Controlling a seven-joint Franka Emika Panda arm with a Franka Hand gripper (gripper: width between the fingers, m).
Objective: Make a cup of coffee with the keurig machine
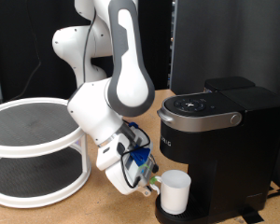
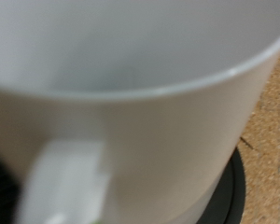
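gripper (image 1: 151,179) low beside the coffee maker (image 1: 217,149), fingers at the mug's handle side | finger state: cannot tell | mug (image 1: 175,191) upright on the round black drip tray (image 2: 235,191), just ahead of the fingers | mug fills wrist view, handle (image 2: 65,182) facing camera

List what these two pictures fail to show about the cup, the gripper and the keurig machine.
- Jaws of the gripper: exterior view, too small and cluttered by cables to tell whether they grip the cup.
- Cup contents: wrist view, blurred, rim fills the frame.
- Keurig machine: exterior view, base cut off by the bottom edge; pod chamber under the closed lid.
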